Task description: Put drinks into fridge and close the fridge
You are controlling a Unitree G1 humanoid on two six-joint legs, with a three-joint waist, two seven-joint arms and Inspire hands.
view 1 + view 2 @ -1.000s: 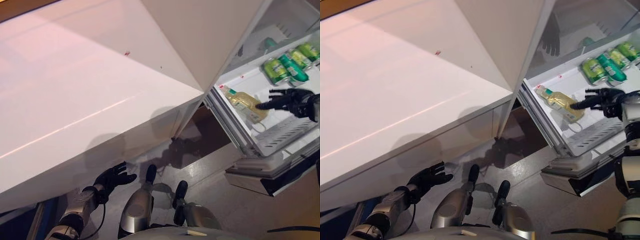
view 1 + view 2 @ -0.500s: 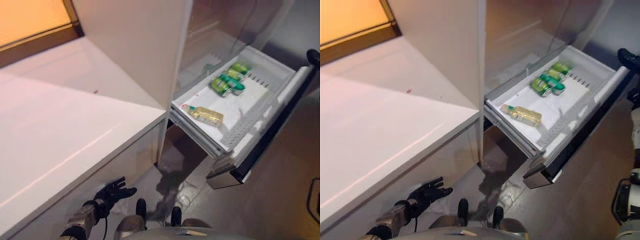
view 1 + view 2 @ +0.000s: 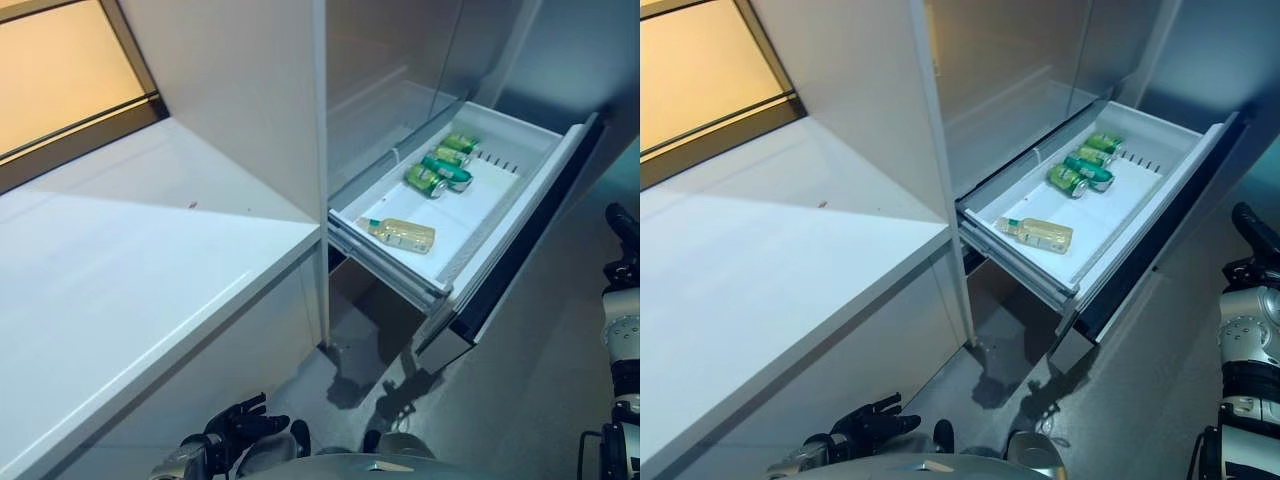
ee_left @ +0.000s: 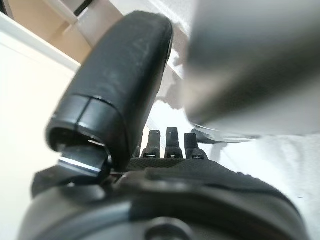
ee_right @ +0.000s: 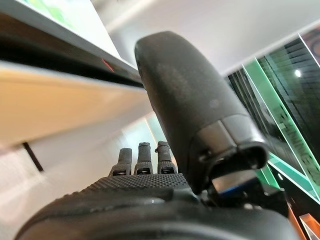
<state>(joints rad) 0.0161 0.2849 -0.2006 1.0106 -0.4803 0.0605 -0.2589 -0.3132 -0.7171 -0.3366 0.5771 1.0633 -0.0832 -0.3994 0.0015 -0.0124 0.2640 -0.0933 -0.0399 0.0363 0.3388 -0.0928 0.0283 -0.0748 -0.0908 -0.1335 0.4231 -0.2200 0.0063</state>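
The fridge's white drawer (image 3: 520, 118) stands pulled out, its dark front (image 3: 525, 250) toward me. In it lie green cans (image 3: 440, 170) at the far end and a yellow drink bottle (image 3: 402, 235) on its side at the near end. My right hand (image 3: 1252, 232) is outside the drawer, to the right of its front, apart from it; in the right wrist view its fingers (image 5: 145, 155) are straight and hold nothing. My left hand (image 3: 868, 428) hangs low by the counter's front with fingers spread and empty; it also shows in the left wrist view (image 4: 170, 145).
A long white counter (image 3: 130, 270) runs along the left, ending at the fridge's tall white side (image 3: 230, 90). An orange-lit window (image 3: 60, 90) lies behind the counter. Grey floor (image 3: 540, 380) spreads under and to the right of the drawer.
My right hand has come out of the drawer, away from the yellow bottle, to the right of the drawer's front. The camera has pulled back and the whole picture has shifted. The drinks lie as before.
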